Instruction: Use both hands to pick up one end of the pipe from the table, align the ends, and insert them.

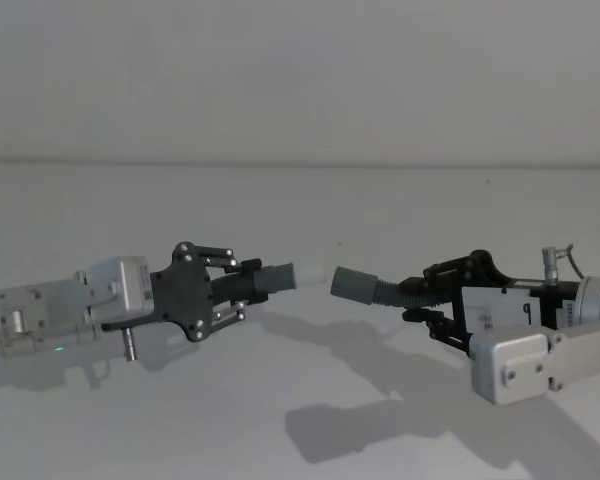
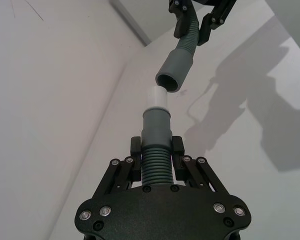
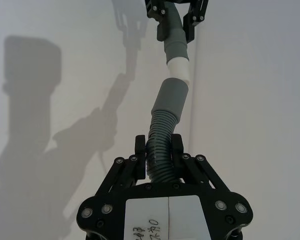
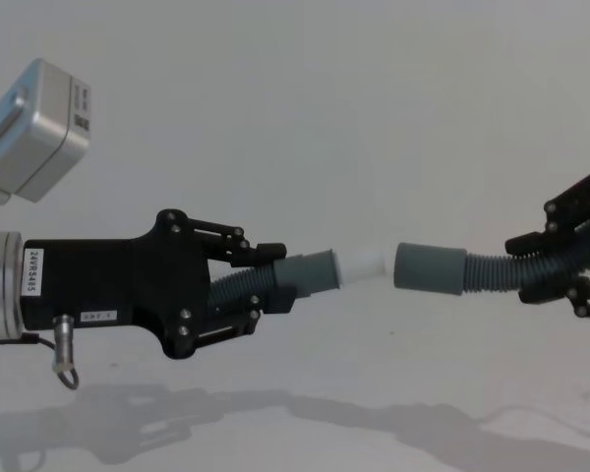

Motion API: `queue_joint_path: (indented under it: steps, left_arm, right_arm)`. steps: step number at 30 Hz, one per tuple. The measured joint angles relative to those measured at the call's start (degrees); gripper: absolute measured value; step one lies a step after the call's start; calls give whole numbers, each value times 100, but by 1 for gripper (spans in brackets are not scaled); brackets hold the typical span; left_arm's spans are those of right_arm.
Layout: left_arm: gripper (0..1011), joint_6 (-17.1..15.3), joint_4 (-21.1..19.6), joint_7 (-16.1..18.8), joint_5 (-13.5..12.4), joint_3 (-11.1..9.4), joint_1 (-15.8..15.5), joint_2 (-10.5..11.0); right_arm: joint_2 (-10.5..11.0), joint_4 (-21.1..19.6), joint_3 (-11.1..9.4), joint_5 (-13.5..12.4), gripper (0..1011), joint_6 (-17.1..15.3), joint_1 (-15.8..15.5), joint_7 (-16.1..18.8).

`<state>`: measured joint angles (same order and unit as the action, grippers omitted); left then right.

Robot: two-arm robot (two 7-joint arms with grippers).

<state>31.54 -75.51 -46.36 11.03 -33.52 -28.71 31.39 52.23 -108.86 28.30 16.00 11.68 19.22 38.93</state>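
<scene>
Both pipe pieces hang in the air above the white table (image 1: 280, 420). My left gripper (image 1: 245, 285) is shut on the ribbed body of one pipe piece (image 4: 238, 284), whose grey cuff ends in a narrow white tip (image 4: 362, 265). My right gripper (image 1: 425, 292) is shut on the ribbed body of the other pipe piece (image 4: 490, 274), which ends in a wider grey sleeve (image 4: 430, 267). The two ends face each other, nearly in line, with a small gap between them. In the left wrist view the sleeve's open mouth (image 2: 168, 82) sits slightly to one side of the white tip (image 2: 158, 97).
The table's far edge (image 1: 300, 163) meets a plain pale wall. Shadows of both arms lie on the table surface below the grippers. No other objects stand nearby.
</scene>
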Motion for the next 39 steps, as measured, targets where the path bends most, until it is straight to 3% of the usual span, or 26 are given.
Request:
queue_joint_path:
  steps: [29, 30, 38, 39]
  left_arm:
    - [345, 24, -7, -35, 23, -13, -8, -10]
    - [345, 24, -7, -35, 23, -13, -8, -10]
    - [345, 26, -6, -36, 24, -13, -8, -10]
    - [345, 26, -6, -36, 24, -13, -8, -10]
  right_arm:
    - [-29, 35, 37, 14, 287, -2, 48, 14]
    - [-321, 418, 352, 85, 287, 78, 541, 226]
    - [-321, 418, 352, 85, 287, 78, 541, 226]
    - [-378, 504, 425, 88, 287, 102, 656, 268]
